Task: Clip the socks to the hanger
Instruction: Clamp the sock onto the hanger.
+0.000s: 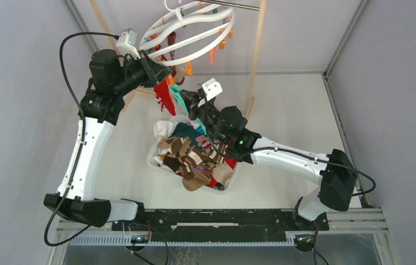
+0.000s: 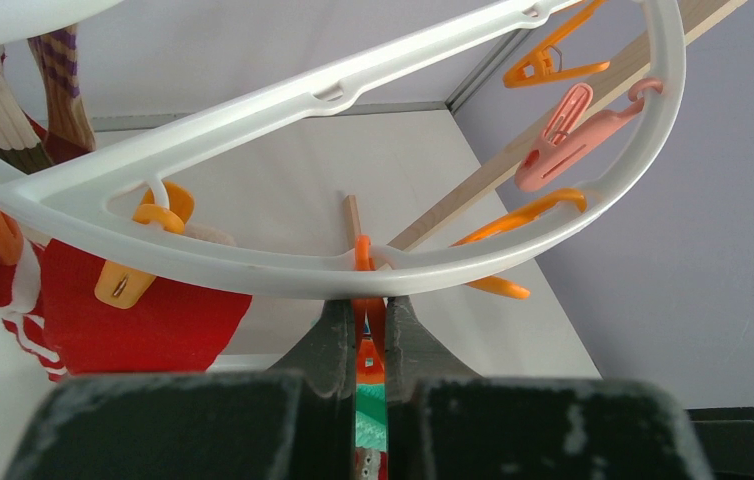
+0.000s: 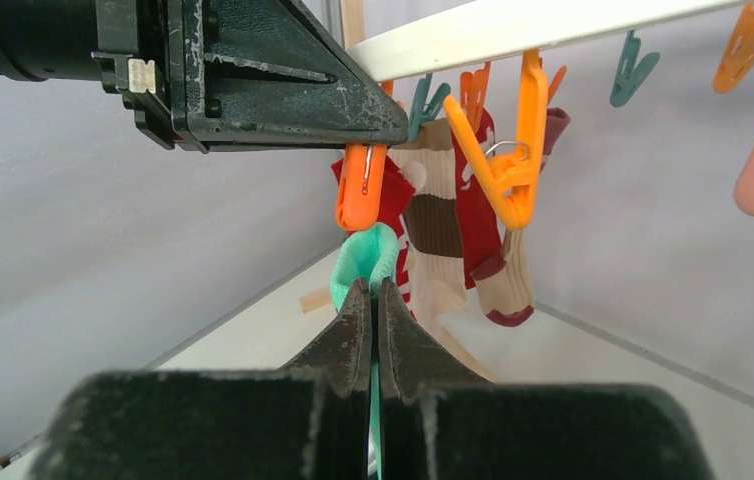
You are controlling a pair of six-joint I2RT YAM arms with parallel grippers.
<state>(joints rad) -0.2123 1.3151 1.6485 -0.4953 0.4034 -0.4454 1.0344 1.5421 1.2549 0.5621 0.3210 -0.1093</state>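
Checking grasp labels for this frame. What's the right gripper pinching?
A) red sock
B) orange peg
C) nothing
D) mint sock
D: in the right wrist view the right gripper is shut on the mint sock, held just below the orange peg.

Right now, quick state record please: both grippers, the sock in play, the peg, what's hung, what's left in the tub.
left gripper: shut on orange peg of the hanger
right gripper: shut on mint sock, raised under that peg
sock vs peg: sock's top edge meets the peg's lower end; clipped or not, cannot tell
hung nearby: red sock, tan-brown sock
tub: heaped with loose socks
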